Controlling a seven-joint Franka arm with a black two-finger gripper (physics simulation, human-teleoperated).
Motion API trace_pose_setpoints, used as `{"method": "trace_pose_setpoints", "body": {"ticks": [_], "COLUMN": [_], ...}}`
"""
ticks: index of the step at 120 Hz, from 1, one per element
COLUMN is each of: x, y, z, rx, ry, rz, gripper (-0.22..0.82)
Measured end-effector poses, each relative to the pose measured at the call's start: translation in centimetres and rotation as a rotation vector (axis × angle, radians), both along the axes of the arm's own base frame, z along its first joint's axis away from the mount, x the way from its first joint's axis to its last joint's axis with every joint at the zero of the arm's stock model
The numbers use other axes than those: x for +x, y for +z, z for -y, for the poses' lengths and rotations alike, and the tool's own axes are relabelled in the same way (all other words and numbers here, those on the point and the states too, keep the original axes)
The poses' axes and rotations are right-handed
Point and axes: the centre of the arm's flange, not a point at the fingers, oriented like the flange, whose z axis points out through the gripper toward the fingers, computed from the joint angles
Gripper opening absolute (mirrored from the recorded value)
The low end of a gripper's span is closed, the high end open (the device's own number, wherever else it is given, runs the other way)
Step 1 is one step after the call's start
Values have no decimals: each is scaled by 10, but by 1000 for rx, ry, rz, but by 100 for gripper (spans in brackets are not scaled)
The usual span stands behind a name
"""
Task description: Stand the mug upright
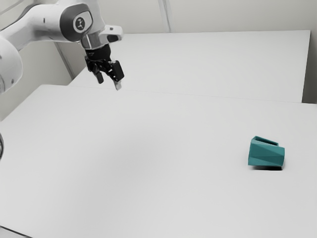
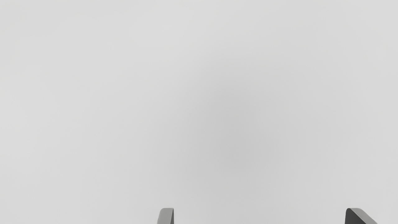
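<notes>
Pale walls (image 1: 237, 15), white table (image 1: 148, 178), sideways mug (image 1: 266, 154)

The worktop (image 1: 148, 198) is white and smooth. Behind it, there is one more flat white surface (image 1: 213, 62). At the back stands a pale wall (image 1: 237, 15), and a narrow strip (image 1: 165, 15) goes upward on this wall.

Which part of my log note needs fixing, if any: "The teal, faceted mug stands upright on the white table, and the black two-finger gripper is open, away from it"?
The mug's pose is wrong: the exterior view shows the teal, faceted mug lying on its side on the white table. The black two-finger gripper is open, away from it.
</notes>
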Motion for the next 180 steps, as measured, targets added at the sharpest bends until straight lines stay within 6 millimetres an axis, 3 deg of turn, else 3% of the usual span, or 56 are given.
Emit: {"method": "trace_pose_setpoints", "body": {"ticks": [18,36,54,80,106,117,180], "x": [7,17,23,47,42,28,-14], "y": [-15,-50,-70,-121,-169,-183,-227], "z": [-9,11,71,133,190,213,303], "rx": [-7,-67,-163,-370,-485,-507,-532], "ry": [0,8,65,321,485,510,419], "rz": [16,33,96,118,108,76,37], "gripper": [60,60,60,60,60,60,59]}}
